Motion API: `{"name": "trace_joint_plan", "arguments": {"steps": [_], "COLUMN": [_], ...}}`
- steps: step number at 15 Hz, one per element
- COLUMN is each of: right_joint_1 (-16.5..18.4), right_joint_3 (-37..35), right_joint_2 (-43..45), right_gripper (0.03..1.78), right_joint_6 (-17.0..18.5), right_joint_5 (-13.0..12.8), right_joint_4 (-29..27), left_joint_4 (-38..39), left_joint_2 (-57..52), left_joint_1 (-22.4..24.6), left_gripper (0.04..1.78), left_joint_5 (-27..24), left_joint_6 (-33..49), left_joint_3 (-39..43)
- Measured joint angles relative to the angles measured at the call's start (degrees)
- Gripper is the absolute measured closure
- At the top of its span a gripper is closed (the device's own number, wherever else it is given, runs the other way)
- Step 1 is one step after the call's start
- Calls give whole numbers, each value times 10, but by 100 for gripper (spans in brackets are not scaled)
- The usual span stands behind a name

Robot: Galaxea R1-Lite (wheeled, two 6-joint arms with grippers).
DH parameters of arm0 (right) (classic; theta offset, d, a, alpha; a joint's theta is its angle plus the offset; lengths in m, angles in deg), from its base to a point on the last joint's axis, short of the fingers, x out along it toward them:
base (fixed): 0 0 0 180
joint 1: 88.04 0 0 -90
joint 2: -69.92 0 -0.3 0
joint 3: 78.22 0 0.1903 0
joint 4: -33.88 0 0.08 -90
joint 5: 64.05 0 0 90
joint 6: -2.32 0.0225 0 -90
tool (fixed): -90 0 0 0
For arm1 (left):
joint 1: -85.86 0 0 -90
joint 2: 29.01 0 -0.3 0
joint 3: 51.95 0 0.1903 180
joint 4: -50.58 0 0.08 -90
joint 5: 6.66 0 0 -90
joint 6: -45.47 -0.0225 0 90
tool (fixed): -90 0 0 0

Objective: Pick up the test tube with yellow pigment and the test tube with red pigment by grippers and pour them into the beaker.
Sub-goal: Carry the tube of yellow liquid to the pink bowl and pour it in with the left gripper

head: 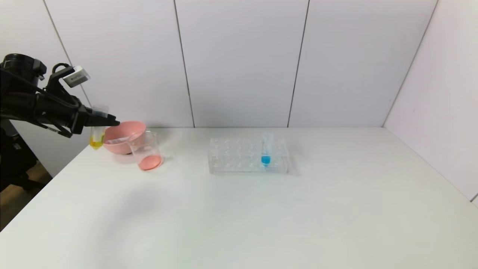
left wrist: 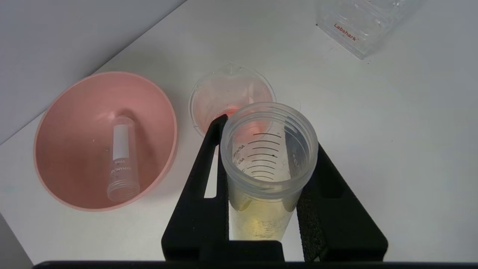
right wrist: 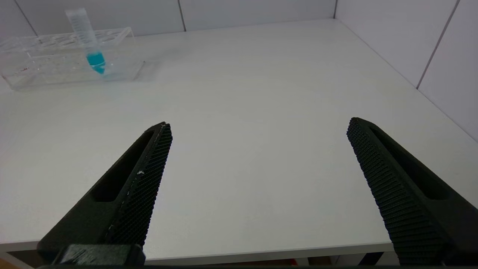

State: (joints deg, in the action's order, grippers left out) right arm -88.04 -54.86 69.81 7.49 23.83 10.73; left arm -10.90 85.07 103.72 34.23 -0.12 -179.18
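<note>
My left gripper [head: 105, 120] is shut on the test tube with yellow pigment [head: 97, 139] and holds it upright in the air, just left of the pink bowl. In the left wrist view the tube [left wrist: 266, 220] sits between the black fingers [left wrist: 194, 194], open mouth toward the camera. The beaker [head: 146, 151] stands right of the bowl with red-pink liquid in its bottom; it also shows in the left wrist view [left wrist: 224, 93], beyond the tube. No tube with red liquid shows. My right gripper [right wrist: 259, 123] is open and empty over the table's front edge.
The pink bowl [head: 125, 130] stands at the back left and holds an empty clear tube [left wrist: 121, 160] lying on its side. A clear tube rack [head: 239, 157] stands mid-table with a blue-liquid tube [head: 266, 151] upright in it. Walls close the back and right.
</note>
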Motion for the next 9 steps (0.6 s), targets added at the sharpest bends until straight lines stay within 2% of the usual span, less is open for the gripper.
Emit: {"name": "trace_joint_plan", "arguments": {"steps": [3, 7, 9], "right_joint_1": [0, 0, 0], "right_joint_3": [0, 0, 0], "right_joint_2": [0, 0, 0], "right_gripper": [10, 10, 10], "right_joint_6": [0, 0, 0], "right_joint_5": [0, 0, 0], "right_joint_4": [0, 0, 0], "left_joint_4": [-96, -104, -110], "left_joint_2": [42, 74, 72], "left_joint_1": [-17, -44, -59], "left_gripper": [131, 131, 131], "left_joint_5": [26, 75, 124], "left_joint_6": [-35, -82, -109], "left_joint_3": [-91, -110, -110]}}
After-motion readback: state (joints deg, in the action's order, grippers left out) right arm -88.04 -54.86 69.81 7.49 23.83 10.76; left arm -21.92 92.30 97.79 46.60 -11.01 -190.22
